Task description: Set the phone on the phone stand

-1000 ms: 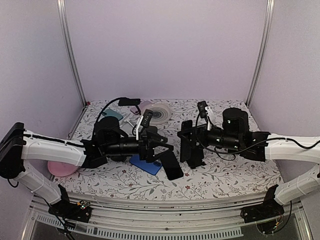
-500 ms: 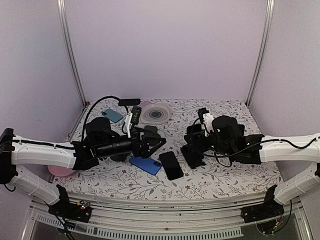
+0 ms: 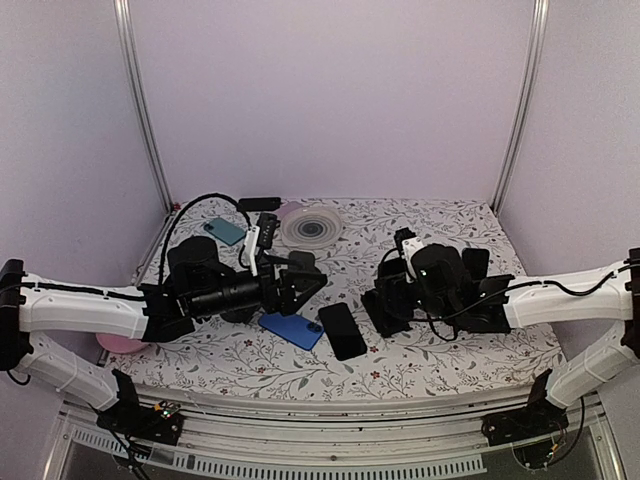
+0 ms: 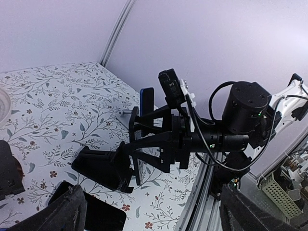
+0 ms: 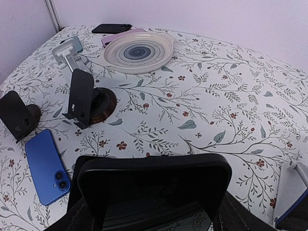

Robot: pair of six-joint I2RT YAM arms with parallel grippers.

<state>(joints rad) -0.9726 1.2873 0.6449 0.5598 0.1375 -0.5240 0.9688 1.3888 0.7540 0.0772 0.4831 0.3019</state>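
My right gripper (image 3: 387, 296) is shut across the width of a black phone (image 5: 154, 190), which hangs tilted just above the table (image 3: 440, 355). In the left wrist view the same black phone (image 4: 102, 168) is seen edge-on between the right fingers. A black phone stand (image 5: 81, 98) on a round wooden base stands empty to the left of the plate's near side. My left gripper (image 3: 308, 282) is open and empty, hovering above the blue phone (image 3: 290, 328) and facing the right arm.
A second black phone (image 3: 342, 331) lies flat beside the blue one. A striped plate (image 5: 138, 52), a silver stand (image 5: 66, 58) with a teal phone (image 5: 73, 44) and more phones sit at the back. A pink bowl (image 3: 118, 340) is at the left.
The right gripper has drawn back to the right and brought the black phone from upright to lower and tilted. The left gripper has pulled a little left and back.
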